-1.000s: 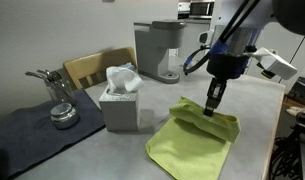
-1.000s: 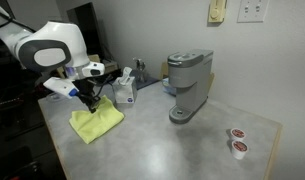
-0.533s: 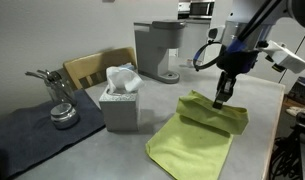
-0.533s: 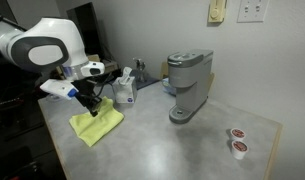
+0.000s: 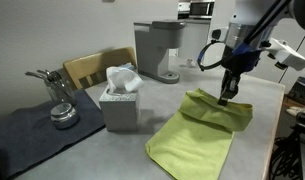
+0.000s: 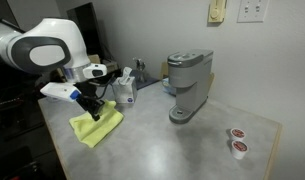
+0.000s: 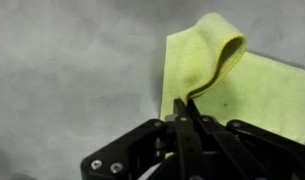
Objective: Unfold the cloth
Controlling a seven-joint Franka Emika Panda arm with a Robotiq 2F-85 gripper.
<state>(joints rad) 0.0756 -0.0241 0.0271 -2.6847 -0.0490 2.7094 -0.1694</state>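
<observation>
A yellow-green cloth [image 5: 197, 135] lies on the grey table, with its top layer lifted and folded over along the far edge. It also shows in an exterior view [image 6: 97, 126] and in the wrist view [image 7: 242, 85]. My gripper [image 5: 226, 100] is shut on the cloth's upper edge and holds it just above the table. It shows in an exterior view [image 6: 92, 113]. In the wrist view the black fingers [image 7: 182, 112] pinch a raised yellow flap that curls up and away.
A grey tissue box [image 5: 120, 100] stands left of the cloth. A coffee machine [image 5: 157, 50] stands behind it, also in an exterior view [image 6: 187, 85]. A dark mat with metal items [image 5: 57, 105] lies at the left. Two small cups [image 6: 235, 140] sit far right.
My gripper has moved to the right with the cloth's edge, dragging the upper layer across so that more of the lower layer shows.
</observation>
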